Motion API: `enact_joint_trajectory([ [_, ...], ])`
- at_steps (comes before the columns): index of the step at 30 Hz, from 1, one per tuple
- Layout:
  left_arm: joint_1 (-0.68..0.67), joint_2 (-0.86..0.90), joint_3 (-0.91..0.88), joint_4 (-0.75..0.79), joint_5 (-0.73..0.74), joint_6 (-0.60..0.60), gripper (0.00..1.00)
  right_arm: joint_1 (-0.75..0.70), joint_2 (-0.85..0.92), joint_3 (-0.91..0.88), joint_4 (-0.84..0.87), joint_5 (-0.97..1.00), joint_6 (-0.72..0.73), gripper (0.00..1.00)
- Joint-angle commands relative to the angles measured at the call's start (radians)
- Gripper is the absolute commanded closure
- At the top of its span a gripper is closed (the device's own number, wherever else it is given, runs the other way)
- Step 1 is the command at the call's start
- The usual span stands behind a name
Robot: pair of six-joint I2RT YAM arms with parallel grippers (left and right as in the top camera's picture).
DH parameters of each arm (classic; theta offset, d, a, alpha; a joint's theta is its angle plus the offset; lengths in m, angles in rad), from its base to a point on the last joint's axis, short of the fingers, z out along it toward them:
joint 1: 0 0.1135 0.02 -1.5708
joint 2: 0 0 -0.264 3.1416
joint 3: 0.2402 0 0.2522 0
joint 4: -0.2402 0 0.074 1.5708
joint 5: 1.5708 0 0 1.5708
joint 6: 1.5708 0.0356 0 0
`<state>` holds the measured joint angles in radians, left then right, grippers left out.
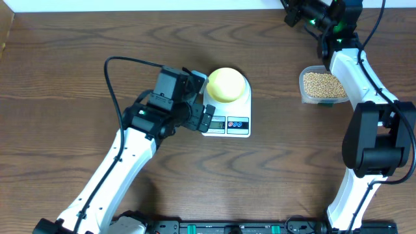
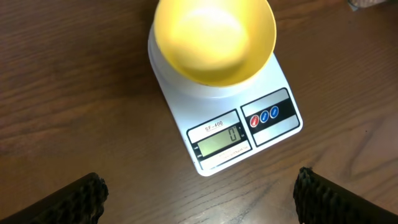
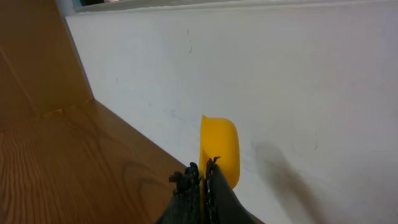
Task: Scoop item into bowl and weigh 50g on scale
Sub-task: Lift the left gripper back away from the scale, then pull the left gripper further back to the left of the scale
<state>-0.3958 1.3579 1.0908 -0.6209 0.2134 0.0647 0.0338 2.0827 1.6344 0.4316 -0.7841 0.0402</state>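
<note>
Beans (image 1: 323, 84), small, round and tan, lie in a clear plastic tub (image 1: 303, 96), well apart from the white kitchen scale (image 1: 238, 109) on the brown wooden worktop (image 1: 65, 52). A small pale yellow bowl (image 1: 226, 84) sits empty on the scale, the left jaws wide open beside it. The right jaws pinch a yellow plastic scoop (image 3: 221, 146).

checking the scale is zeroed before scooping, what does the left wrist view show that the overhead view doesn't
Only left wrist: the display legibly reads 0. Only overhead: the tub of beans by the right arm. Both: the empty bowl sitting on the scale, with the left gripper open in front of it.
</note>
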Motion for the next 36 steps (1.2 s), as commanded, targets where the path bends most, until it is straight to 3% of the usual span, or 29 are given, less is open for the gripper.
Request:
enact_joint_trajectory([
  [1,0.016,-0.005,0.006,0.0,0.043,0.036,0.03,-0.02,0.007,0.021,0.005,0.008,-0.016,0.99],
  [36,0.016,-0.006,0.006,0.0,0.044,0.036,0.02,-0.048,0.007,0.021,-0.002,0.075,-0.012,0.99],
])
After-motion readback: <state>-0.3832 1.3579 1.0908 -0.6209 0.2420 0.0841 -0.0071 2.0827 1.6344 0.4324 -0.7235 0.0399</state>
